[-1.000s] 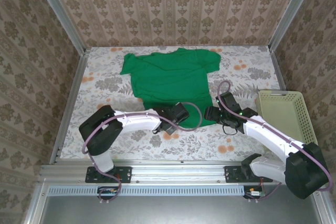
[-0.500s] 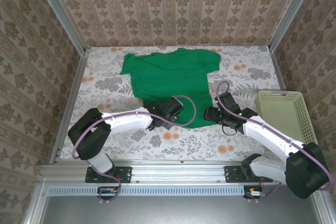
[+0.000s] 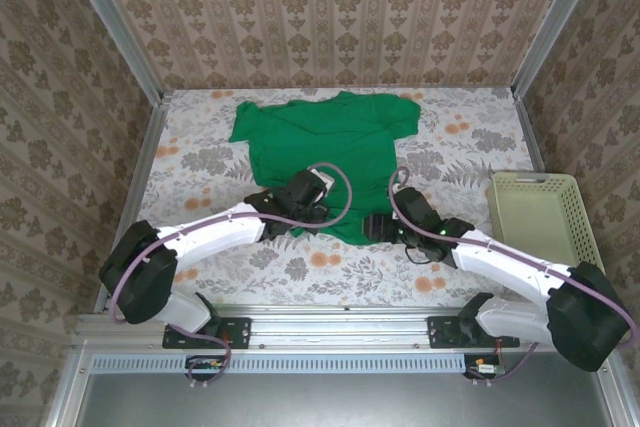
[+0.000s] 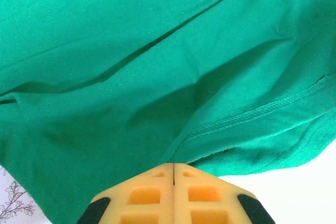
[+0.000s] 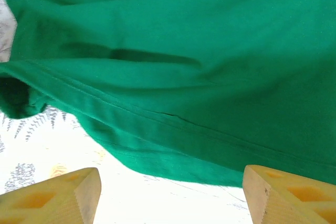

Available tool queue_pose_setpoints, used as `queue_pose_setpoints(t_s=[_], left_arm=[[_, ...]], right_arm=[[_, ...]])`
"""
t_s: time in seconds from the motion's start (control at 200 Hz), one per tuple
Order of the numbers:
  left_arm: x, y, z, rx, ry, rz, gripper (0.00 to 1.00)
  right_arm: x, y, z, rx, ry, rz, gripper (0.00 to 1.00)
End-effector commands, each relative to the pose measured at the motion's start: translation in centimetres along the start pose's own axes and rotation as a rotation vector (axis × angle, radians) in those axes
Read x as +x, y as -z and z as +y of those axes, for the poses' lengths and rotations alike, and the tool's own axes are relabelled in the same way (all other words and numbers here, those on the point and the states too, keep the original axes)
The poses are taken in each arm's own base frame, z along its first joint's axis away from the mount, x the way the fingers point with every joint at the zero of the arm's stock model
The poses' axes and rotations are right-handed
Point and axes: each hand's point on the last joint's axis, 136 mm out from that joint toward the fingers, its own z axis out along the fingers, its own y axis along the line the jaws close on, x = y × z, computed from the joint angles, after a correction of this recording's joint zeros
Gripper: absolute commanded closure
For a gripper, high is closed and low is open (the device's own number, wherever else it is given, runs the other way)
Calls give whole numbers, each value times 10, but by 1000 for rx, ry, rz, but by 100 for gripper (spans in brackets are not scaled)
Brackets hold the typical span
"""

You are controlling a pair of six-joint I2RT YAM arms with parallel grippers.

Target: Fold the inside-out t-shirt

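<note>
The bright green t-shirt (image 3: 320, 142) lies spread on the floral table, collar end toward the back wall and its lower hem nearest the arms. My left gripper (image 3: 305, 202) sits over the lower left part of the hem. In the left wrist view its yellow pads (image 4: 157, 190) are pressed together with the stitched hem of the shirt (image 4: 157, 51) pinched at their tip. My right gripper (image 3: 378, 227) is at the hem's lower right corner. In the right wrist view it (image 5: 170, 174) stands open just short of the shirt's edge (image 5: 210, 51), with nothing between its fingers.
A pale yellow-green plastic basket (image 3: 540, 179) stands at the right edge of the table. Patterned walls and metal rails close in the left, back and right sides. Bare floral tablecloth (image 3: 200, 162) shows left of the shirt and in front of it.
My left gripper has closed on the hem and lifted up from the table. The right gripper has moved left, closer to the shirt's lower right corner.
</note>
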Motion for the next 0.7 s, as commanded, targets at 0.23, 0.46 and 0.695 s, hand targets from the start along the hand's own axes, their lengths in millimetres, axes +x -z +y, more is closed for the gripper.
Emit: queue_pose_setpoints(t_s=[0.23,0.46,0.695], left_arm=[[1,-1,-5,58,51,-5,100],[1,1,-3,63,65,-13,100],[1,5,-2,79,77,-28,100]], right_arm=[[-7,-38,41,-17,244,-20,27],[-9,-65,42,32,300,-31,27],[-23,-78,28,153,309,-88,29]])
